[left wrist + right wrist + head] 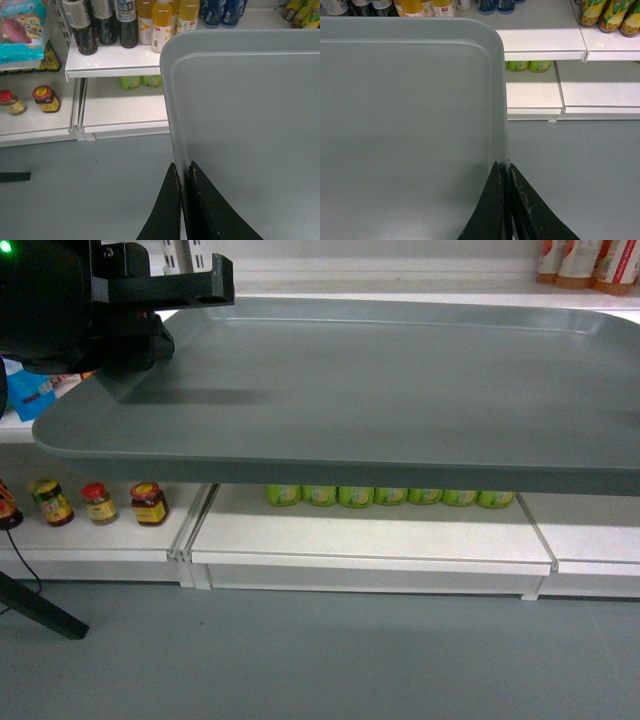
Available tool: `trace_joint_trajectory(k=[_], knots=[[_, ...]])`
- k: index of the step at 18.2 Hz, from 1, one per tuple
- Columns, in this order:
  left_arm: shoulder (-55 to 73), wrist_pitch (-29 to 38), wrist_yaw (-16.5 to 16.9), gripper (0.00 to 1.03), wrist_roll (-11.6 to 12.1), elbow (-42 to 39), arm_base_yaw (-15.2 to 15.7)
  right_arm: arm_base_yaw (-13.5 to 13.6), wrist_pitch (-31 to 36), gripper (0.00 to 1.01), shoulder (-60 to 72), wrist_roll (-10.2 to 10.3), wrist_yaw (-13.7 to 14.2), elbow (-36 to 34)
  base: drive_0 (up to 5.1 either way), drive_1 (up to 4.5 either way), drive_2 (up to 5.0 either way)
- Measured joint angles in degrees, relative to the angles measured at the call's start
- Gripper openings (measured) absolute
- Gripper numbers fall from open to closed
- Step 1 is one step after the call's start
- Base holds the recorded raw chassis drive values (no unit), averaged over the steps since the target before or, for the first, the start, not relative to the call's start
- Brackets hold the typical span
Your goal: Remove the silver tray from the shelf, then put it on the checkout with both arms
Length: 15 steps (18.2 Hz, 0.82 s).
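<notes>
The silver tray [380,390] hangs level in the air in front of the shelf [370,540], above the grey floor. My left gripper [183,172] is shut on the tray's [250,130] left rim, one finger inside it and one outside. In the head view the left gripper [150,310] is the black body with a green light at the tray's far-left edge. My right gripper [505,170] is shut on the tray's [405,125] right rim in the same way and is out of the head view. The checkout is out of view.
Small jars [100,503] and a row of green cans [390,496] stand on the low shelf board behind the tray. Drink bottles [125,20] line the upper board [115,62], with a snack bag [20,25] beside them. A black leg [40,605] crosses the floor at left.
</notes>
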Motion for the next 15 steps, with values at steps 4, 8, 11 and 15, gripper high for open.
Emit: trace_joint_trajectory(k=[4, 8, 11, 15], knots=[[0.0, -0.4, 0.1, 0.03, 0.0, 0.0, 0.0, 0.0, -0.3, 0.03, 0.0, 0.0, -0.2, 0.0, 0.1, -4.17, 4.3], [0.0, 0.1, -0.1, 0.03, 0.0, 0.1, 0.0, 0.0, -0.2, 0.03, 0.0, 0.0, 0.2, 0.0, 0.1, -4.12, 4.4], [0.0, -0.1, -0.1, 0.03, 0.0, 0.1, 0.0, 0.0, -0.2, 0.03, 0.0, 0.0, 0.1, 0.0, 0.2, -4.05, 4.4], [-0.2, -0.1, 0.0, 0.03, 0.0, 0.1, 0.0, 0.0, -0.2, 0.02, 0.0, 0.0, 0.1, 0.0, 0.2, -4.08, 4.4]])
